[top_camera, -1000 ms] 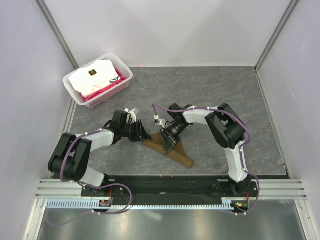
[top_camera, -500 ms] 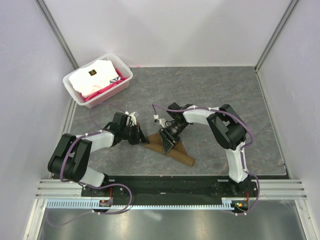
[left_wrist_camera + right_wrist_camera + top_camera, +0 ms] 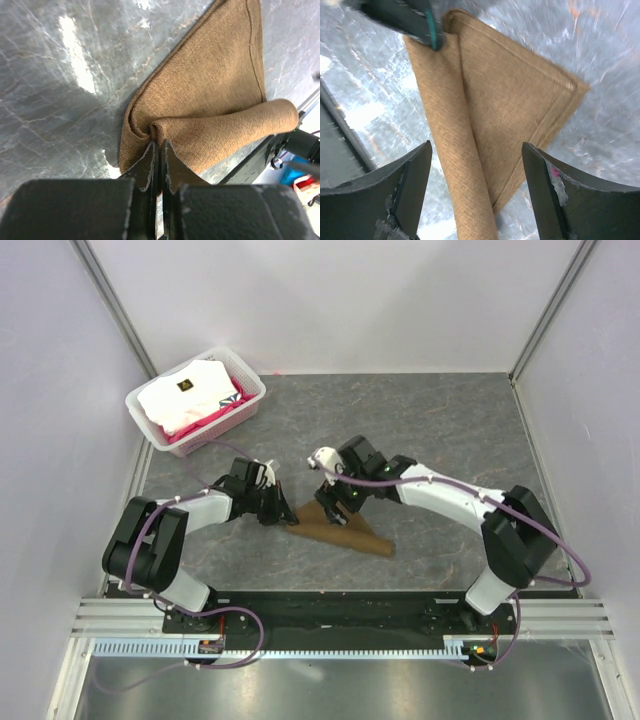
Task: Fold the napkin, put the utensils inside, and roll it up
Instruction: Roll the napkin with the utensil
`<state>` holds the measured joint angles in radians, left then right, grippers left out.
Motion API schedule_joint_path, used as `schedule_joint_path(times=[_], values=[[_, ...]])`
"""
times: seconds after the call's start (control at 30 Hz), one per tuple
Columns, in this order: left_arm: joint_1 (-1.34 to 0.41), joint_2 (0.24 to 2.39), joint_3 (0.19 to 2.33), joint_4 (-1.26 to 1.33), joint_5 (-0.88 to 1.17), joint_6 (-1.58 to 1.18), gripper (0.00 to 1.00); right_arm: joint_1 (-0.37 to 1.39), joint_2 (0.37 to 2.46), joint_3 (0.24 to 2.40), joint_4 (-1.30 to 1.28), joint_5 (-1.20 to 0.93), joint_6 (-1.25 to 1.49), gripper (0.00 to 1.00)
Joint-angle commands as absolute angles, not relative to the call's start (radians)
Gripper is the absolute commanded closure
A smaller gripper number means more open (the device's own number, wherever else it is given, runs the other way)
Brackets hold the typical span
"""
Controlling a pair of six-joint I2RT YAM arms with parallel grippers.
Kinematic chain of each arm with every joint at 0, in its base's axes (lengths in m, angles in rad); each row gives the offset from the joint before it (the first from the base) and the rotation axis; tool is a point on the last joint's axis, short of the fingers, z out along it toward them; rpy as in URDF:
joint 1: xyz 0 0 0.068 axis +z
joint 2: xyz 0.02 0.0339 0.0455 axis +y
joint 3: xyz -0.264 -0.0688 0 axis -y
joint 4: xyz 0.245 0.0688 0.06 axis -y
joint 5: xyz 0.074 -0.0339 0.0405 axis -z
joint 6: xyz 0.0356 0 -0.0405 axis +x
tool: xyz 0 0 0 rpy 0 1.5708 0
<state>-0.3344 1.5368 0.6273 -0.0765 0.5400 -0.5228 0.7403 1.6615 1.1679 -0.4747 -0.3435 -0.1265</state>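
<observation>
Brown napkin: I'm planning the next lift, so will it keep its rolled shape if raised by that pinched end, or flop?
Likely floppy: the napkin bunches softly where the left claw pinches it. Lifted, its rolled edge would probably sag and unroll. Its coarse weave looks grippy, so slipping seems unlikely.

Napkin [image 3: 345, 532] shows a warm, plain brown with a fine diagonal weave up close. Table [image 3: 430, 430] is grey, marbled with pale veins. White basket [image 3: 252, 390] holds a white cloth [image 3: 185, 398] over a hot-pink one [image 3: 205, 425]. Left arm [image 3: 200, 510] and right arm [image 3: 450, 498] are both black and white.
</observation>
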Motion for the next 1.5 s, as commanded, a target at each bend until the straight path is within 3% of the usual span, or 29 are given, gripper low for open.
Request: schedule_joint_path(times=[0.0,0.13,0.37,0.63,0.8,0.87,1.0,1.1,1.3,1.47], values=[[-0.334,1.56,0.669,-0.126,0.476,-0.485,0.98,0.886,1.603,1.1,-0.357,-0.051,-0.201,0.19],[-0.334,1.571,0.69,-0.15,0.466,-0.486,0.98,0.979,1.623,1.062,-0.319,0.064,-0.213,0.19],[-0.336,1.582,0.715,-0.169,0.463,-0.485,0.98,1.037,1.698,1.06,-0.308,0.065,-0.216,0.25],[-0.336,1.58,0.729,-0.176,0.469,-0.483,0.98,1.037,1.773,1.066,-0.311,0.083,-0.212,0.37],[-0.336,1.58,0.735,-0.164,0.492,-0.485,0.97,1.02,1.815,1.092,-0.351,0.045,-0.206,0.57],[-0.336,1.58,0.749,-0.158,0.5,-0.497,0.9,0.996,1.828,1.11,-0.388,0.002,-0.203,0.65],[-0.334,1.556,0.801,-0.17,0.468,-0.502,0.54,0.959,1.87,1.134,-0.452,-0.167,-0.186,0.7],[-0.33,1.508,0.818,-0.204,0.393,-0.503,0.4,0.921,1.879,1.134,-0.472,-0.238,-0.164,0.71],[-0.302,1.404,0.756,-0.218,0.287,-0.526,0.34,0.838,1.908,1.147,-0.509,-0.437,-0.143,0.71],[-0.304,1.309,0.632,-0.103,0.382,-0.532,0.35,0.79,1.933,1.186,-0.552,-0.547,-0.138,0.69]])
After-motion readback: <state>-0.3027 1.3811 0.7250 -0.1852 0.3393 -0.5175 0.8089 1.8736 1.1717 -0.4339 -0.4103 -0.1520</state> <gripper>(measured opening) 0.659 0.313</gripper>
